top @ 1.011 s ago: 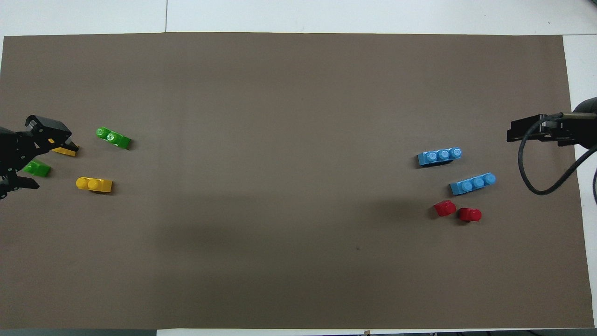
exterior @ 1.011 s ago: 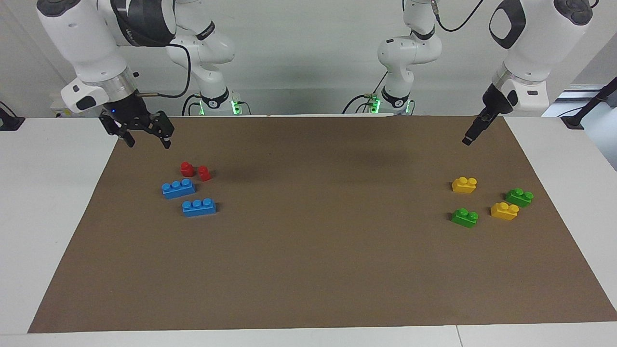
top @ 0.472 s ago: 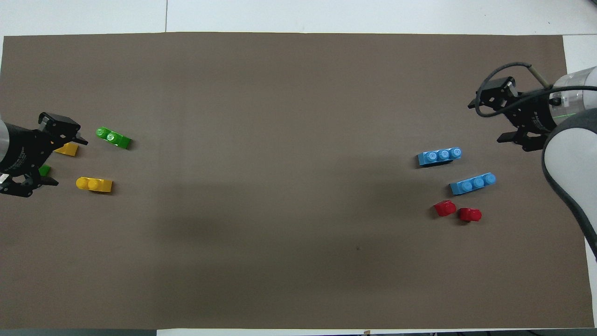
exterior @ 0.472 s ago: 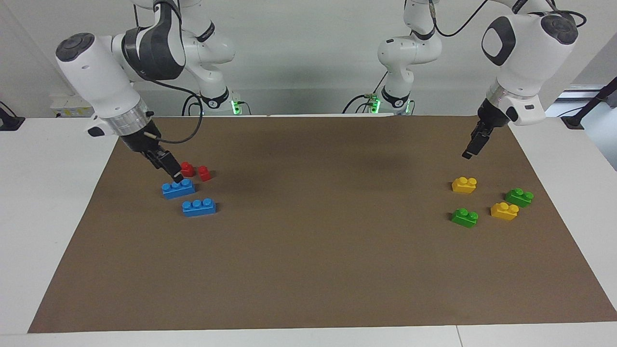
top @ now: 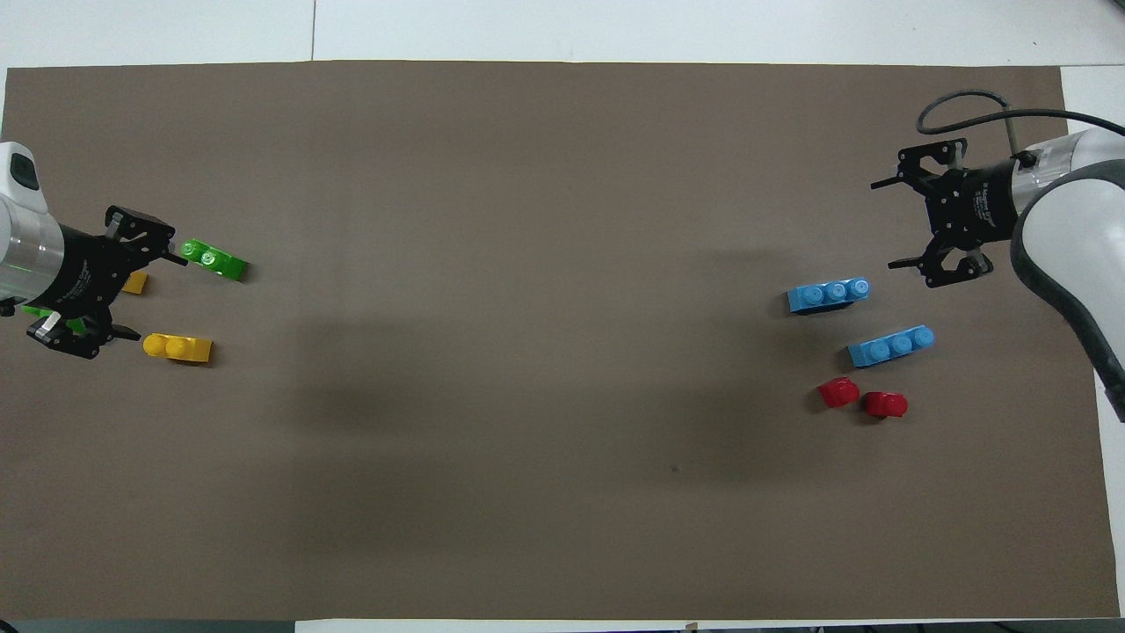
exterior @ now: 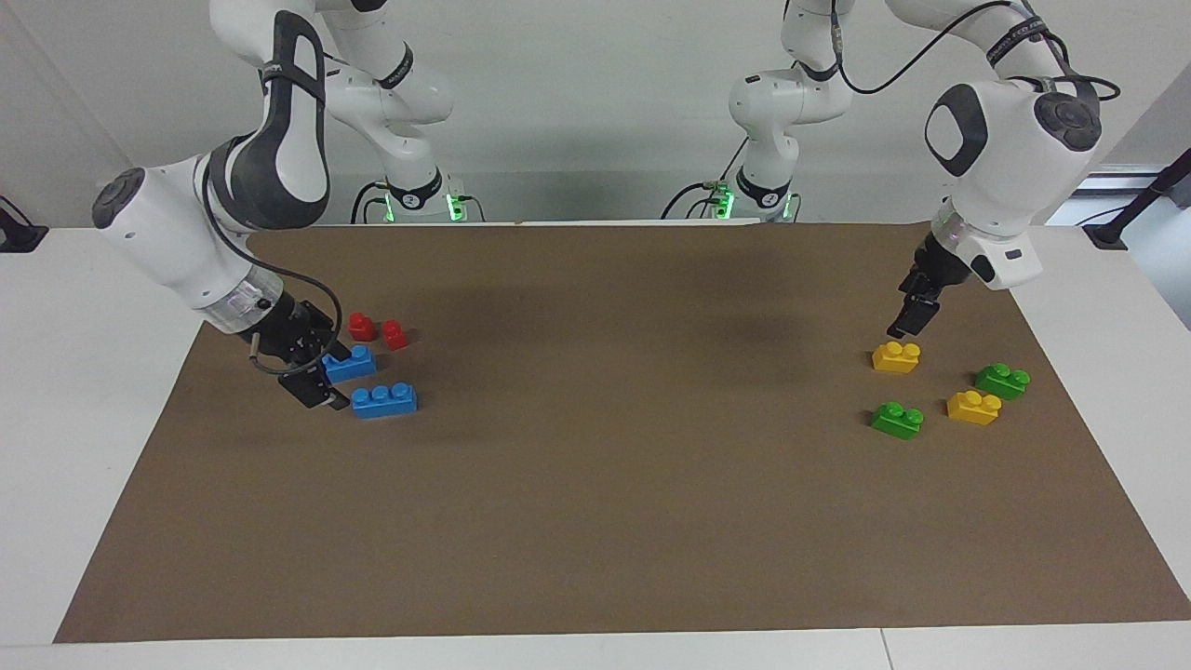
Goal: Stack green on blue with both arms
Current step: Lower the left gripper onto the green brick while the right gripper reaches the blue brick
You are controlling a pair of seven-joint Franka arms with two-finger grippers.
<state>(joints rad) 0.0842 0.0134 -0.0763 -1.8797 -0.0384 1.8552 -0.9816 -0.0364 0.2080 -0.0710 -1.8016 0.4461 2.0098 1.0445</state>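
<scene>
**Right arm.** The right gripper (exterior: 319, 377) hangs well above the mat, just beside the two blue bricks, at their end toward the right arm's end of the table. Its fingers are spread wide and hold nothing. It touches neither brick. The wide spread suits a grasp across a brick's body.

**Left arm.** The left gripper (exterior: 907, 321) hovers over the nearer yellow brick (exterior: 896, 357), its fingers likewise spread and empty. The overhead view shows it above the green-and-yellow cluster.

**Task items.**
- The farther blue brick (exterior: 354, 365) is partly hidden by the right gripper.
- The nearer blue brick (exterior: 384, 400) lies just beside it.
- The farther green brick (exterior: 898, 421) and the nearer green brick (exterior: 1002, 381) lie toward the left arm's end, well apart from the blue pair.
- All four rest flat on the brown mat (exterior: 595, 521), studs up.

**Other items.** Two red bricks (exterior: 378, 330) lie near the blue pair. A second yellow brick (exterior: 973, 408) lies between the green ones.

**Assessment.** This is the approach stage and nothing is stacked. Each arm appears assigned to the colour at its own end.
</scene>
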